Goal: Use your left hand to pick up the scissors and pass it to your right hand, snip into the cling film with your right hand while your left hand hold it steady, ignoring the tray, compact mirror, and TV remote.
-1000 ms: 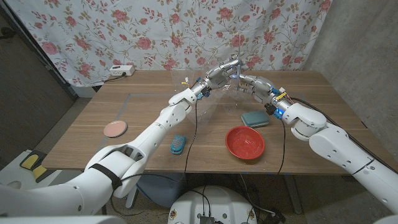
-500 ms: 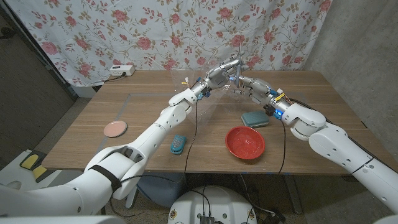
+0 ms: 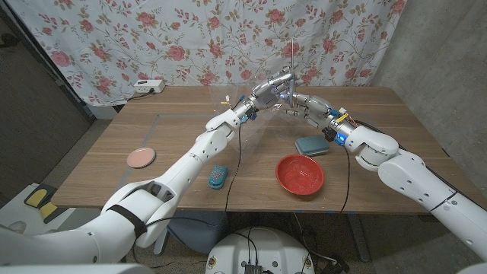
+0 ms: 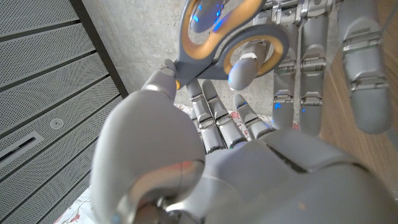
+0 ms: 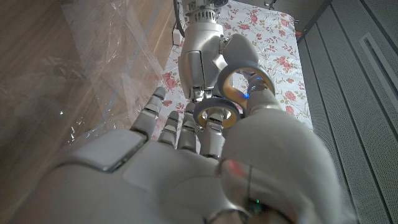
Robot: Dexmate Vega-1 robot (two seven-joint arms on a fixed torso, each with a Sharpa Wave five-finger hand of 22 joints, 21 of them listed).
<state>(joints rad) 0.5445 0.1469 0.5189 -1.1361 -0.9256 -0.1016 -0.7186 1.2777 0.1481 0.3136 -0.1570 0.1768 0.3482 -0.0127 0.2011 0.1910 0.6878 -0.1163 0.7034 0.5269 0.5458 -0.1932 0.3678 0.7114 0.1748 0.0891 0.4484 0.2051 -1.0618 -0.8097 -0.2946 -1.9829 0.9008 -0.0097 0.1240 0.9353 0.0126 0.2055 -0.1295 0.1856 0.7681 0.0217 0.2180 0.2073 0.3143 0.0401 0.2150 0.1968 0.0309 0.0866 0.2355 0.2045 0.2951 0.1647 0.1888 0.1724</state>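
Note:
Above the far middle of the table my two hands meet. My left hand [image 3: 265, 91] grips the scissors [image 3: 283, 93] by the blades, with their grey and orange handle loops [image 4: 227, 34] turned toward my right hand [image 3: 306, 103]. The right hand's fingers [image 4: 311, 68] are stretched out beside the handles, and the thumb and one fingertip [image 4: 244, 70] poke through the two loops. In the right wrist view the loops [image 5: 231, 93] sit between my right hand [image 5: 186, 168] and my left hand [image 5: 205, 50]. The clear cling film [image 5: 93, 56] hangs just beside both hands.
A red bowl [image 3: 300, 173] and a teal compact [image 3: 312, 144] lie under my right forearm. A blue remote [image 3: 218, 176] lies near the front edge and a pink dish [image 3: 141, 157] at the left. A white power strip [image 3: 149, 86] sits at the back left.
My right hand has edged a little closer to the left hand and the scissors' handles. The left hand has stayed where it was.

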